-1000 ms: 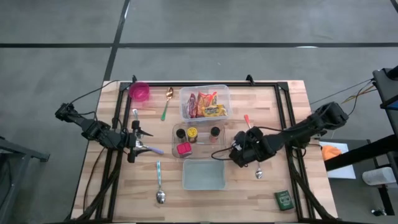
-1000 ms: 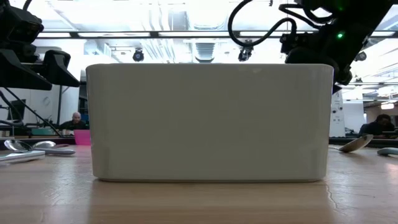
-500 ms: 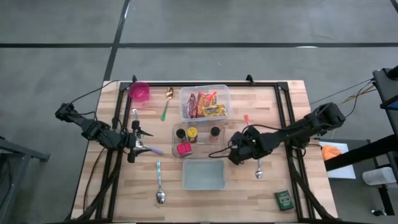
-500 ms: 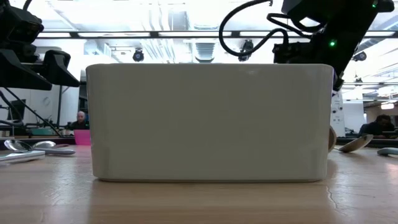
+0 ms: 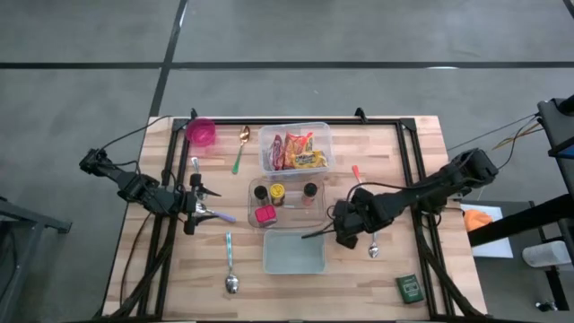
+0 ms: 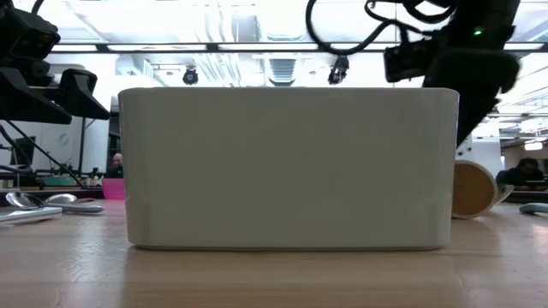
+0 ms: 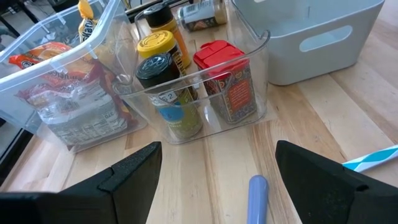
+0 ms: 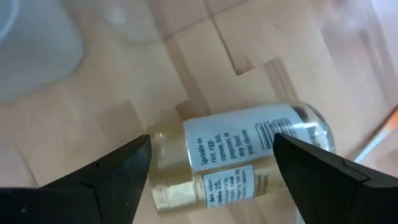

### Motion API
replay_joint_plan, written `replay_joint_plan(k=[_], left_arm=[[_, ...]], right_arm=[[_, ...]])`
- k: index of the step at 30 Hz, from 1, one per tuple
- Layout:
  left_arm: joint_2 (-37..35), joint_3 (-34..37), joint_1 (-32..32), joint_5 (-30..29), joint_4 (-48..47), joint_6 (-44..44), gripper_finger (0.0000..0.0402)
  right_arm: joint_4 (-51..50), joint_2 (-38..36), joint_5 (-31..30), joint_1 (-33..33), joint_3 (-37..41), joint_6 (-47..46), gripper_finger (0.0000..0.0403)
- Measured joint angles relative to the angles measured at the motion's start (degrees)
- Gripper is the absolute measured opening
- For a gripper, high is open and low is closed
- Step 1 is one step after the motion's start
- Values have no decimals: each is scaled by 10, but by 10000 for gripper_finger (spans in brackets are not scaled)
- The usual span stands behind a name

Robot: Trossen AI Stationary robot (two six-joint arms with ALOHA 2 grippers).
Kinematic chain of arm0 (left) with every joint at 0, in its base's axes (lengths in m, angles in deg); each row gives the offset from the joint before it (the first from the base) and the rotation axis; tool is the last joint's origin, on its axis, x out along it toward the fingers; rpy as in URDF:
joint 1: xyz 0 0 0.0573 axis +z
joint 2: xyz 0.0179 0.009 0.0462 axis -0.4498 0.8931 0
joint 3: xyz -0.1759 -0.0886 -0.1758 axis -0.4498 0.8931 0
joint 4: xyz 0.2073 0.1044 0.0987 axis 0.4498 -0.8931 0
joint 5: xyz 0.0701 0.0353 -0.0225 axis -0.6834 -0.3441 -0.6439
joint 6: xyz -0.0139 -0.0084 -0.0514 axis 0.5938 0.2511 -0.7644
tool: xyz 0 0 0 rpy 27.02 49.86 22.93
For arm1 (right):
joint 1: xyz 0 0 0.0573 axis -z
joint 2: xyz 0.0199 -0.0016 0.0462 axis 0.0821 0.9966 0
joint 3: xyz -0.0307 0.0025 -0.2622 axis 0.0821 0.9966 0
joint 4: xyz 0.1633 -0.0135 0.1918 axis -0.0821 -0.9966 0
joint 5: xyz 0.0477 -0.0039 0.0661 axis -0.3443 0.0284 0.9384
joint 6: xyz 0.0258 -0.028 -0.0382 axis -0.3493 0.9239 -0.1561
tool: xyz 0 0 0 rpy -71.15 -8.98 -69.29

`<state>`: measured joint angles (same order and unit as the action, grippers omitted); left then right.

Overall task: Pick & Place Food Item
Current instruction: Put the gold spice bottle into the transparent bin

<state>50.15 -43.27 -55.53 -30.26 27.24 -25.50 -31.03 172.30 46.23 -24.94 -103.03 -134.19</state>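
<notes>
Lying on its side on the table (image 5: 421, 170), the jar (image 8: 239, 158) shows its long axis running across the frame in the right wrist view. Right gripper (image 8: 208, 177) hovers over it, jaws wide, gripping nothing. Low view shows only the jar's round end (image 6: 472, 189) at right, beside the white bin (image 6: 287, 167). Left gripper (image 7: 214, 171) waits wide open and empty at left of the high view.
</notes>
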Motion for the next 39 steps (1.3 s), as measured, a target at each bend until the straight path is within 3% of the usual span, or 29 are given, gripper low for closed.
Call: replay_joint_plan(k=[9, 20, 25, 31, 35, 39], left_arm=[[0, 0, 0, 0, 0, 0, 317], [0, 0, 0, 0, 0, 0, 317], [0, 0, 0, 0, 0, 0, 317], [0, 0, 0, 0, 0, 0, 317], [0, 0, 0, 0, 0, 0, 317], [0, 0, 0, 0, 0, 0, 317]], right_arm=[[-42, 0, -2, -30, -4, 123, 334], [-43, 0, -6, -32, -5, 116, 334], [-51, -11, -20, -34, -43, 118, 334], [-98, -20, -147, -70, -121, 72, 334], [-110, -20, -258, -114, -143, -27, 334], [-111, -19, -329, -161, -127, -139, 334]])
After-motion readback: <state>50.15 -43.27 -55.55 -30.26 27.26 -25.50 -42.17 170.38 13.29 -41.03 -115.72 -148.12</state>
